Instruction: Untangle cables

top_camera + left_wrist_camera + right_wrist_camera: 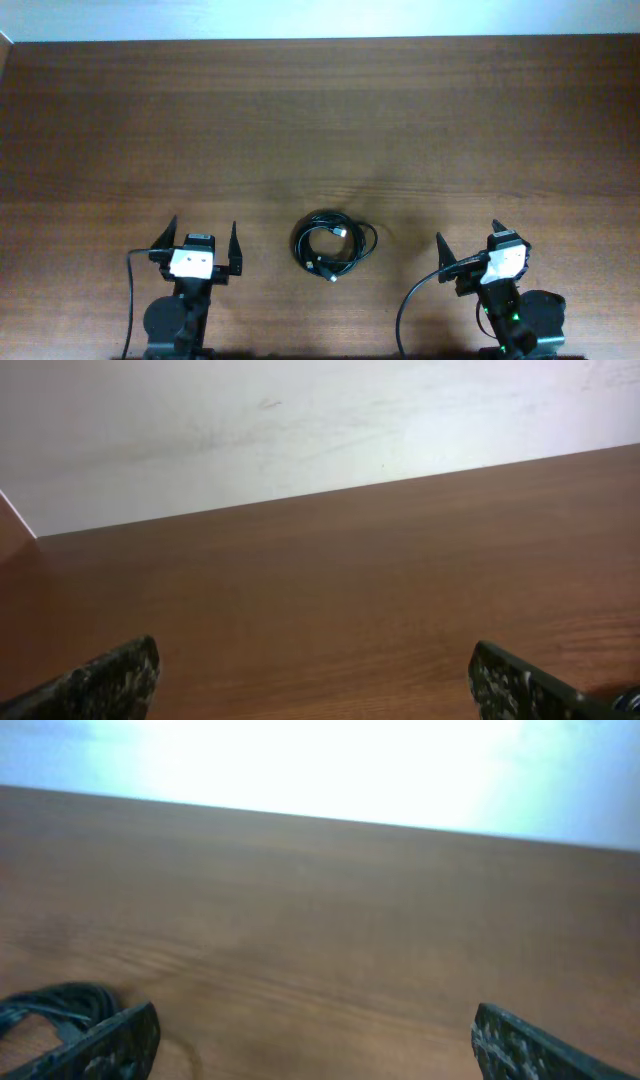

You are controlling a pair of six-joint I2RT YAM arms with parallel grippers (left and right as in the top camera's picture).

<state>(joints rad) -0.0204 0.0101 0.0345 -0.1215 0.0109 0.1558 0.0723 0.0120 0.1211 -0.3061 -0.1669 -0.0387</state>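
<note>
Overhead: cables sit as one tight coil on table, near front edge between both arms, probably centred so either arm can reach. Left tool fingers apart, empty, well left of cables. Right tool also spread, empty, well right.

Left wrist: left tool wide apart, only bare table ahead, cables just in view at bottom right corner.

Right wrist: right tool wide apart, holding nothing. Cables at frame's left edge, beyond finger there, outside gap.
</note>
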